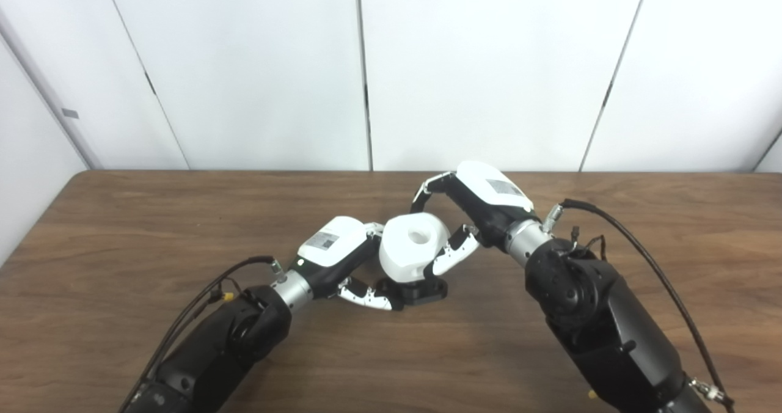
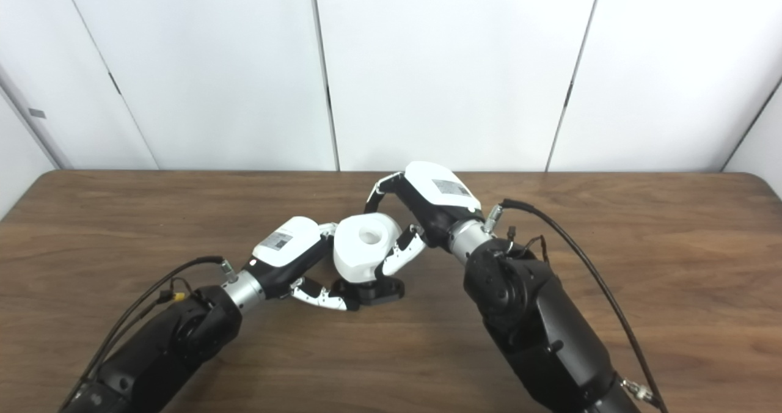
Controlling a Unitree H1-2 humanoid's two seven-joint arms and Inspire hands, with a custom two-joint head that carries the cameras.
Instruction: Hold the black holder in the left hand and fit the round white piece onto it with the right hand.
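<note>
That round white piece (image 1: pixel 411 246) looks like rigid, smooth plastic, probably light and a bit slippery, so I'd grip it by the sides and keep the top hole clear. It's chunky and rounded with 1 hole on top, and it sits on the black holder (image 1: pixel 421 292), low over the middle of the wooden desk (image 1: pixel 122 230). The right robot hand (image 1: pixel 455 217) is clamped around the white piece, thumb on the near side. The left robot hand (image 1: pixel 342 260) is closed on the holder's base from the left
</note>
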